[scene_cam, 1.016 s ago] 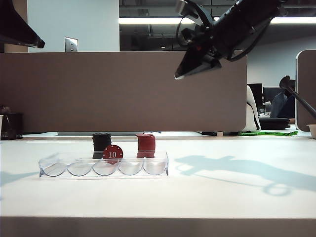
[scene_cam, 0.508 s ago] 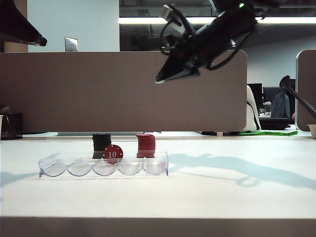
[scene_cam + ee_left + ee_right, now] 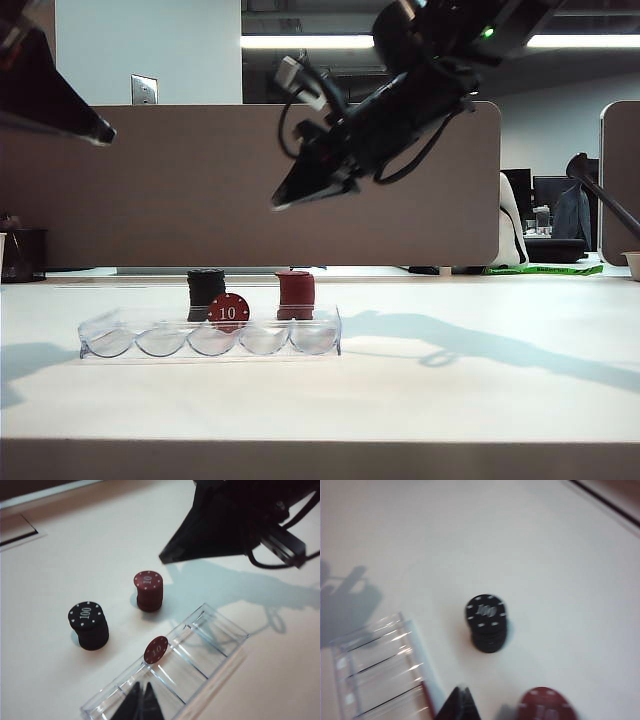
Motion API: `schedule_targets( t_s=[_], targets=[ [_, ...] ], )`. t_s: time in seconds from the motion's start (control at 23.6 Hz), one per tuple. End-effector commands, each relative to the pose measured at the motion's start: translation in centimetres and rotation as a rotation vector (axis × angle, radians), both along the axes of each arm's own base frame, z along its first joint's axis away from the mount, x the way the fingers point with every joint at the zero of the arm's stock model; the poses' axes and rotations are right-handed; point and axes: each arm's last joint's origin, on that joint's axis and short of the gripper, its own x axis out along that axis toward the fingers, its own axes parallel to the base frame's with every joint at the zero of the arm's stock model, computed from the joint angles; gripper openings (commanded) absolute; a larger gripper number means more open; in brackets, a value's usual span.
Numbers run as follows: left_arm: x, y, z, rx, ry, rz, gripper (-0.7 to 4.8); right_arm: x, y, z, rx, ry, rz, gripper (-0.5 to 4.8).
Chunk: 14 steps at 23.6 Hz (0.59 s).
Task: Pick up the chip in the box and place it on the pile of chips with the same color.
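Right now both my grippers are pinched fully shut and hold nothing. My right gripper (image 3: 283, 202) hangs in the air over the table, its black fingertips (image 3: 460, 703) pressed together and pointing down toward the near end of the long, low, clear plastic box (image 3: 210, 338) with its scalloped grooves. My left gripper (image 3: 103, 133) sits high at the left edge of the exterior view, well apart from everything; in its own wrist view the closed fingertips (image 3: 141, 703) hover above one end of the box (image 3: 200, 645).

The small round dark-red chip with a white "10" (image 3: 229, 311) stands on edge in the middle groove of the box, leaning against the back wall. Behind the box on the white table (image 3: 480, 400) stand two short stacks: the cylindrical pile of dark-red chips (image 3: 295, 295) and, beside it but apart, a black stack marked "100" (image 3: 206, 291). Nothing lies between my right gripper and the chip (image 3: 155, 650) except open air.
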Motion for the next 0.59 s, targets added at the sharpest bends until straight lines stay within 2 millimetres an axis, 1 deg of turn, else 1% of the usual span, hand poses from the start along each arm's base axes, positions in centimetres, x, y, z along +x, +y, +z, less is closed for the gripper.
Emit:
schedule_targets(
  t_s=[0.04, 0.13, 0.17, 0.25, 0.34, 0.38, 0.51, 0.55, 0.59],
  targets=[
    [0.6, -0.1, 0.1, 0.007, -0.039, -0.017, -0.03, -0.7, 1.2, -0.8, -0.050, -0.001, 0.053, -0.06],
    [0.9, -0.1, 0.1, 0.006, -0.058, -0.018, -0.03, -1.2, 1.7, -1.3, -0.094, 0.003, 0.068, -0.05],
    [1.2, -0.2, 0.2, 0.003, -0.086, -0.017, -0.03, -1.8, 2.4, -1.8, -0.160, -0.014, 0.074, -0.04],
    [1.4, -0.2, 0.5, 0.000, -0.124, -0.017, -0.01, -2.4, 2.9, -2.2, -0.255, -0.047, 0.063, 0.05],
    [1.5, -0.2, 0.7, 0.007, -0.158, -0.022, 0.53, -2.8, 3.1, -2.4, -0.290, -0.051, 0.072, 0.25],
    [1.5, -0.2, 0.7, 0.017, -0.171, -0.027, 0.62, -3.0, 3.2, -2.4, -0.294, -0.046, 0.078, 0.36],
    [1.5, -0.2, 0.7, 0.032, -0.183, -0.034, 0.61, -3.1, 3.3, -2.4, -0.290, -0.046, 0.085, 0.78],
    [1.5, -0.2, 0.7, 0.032, -0.181, -0.034, 0.61, -3.1, 3.4, -2.3, -0.275, -0.049, 0.100, 1.24],
    [1.5, -0.2, 0.7, 0.032, -0.178, -0.035, 0.59, -3.0, 3.5, -2.3, -0.268, -0.058, 0.105, 1.27]
  ],
)
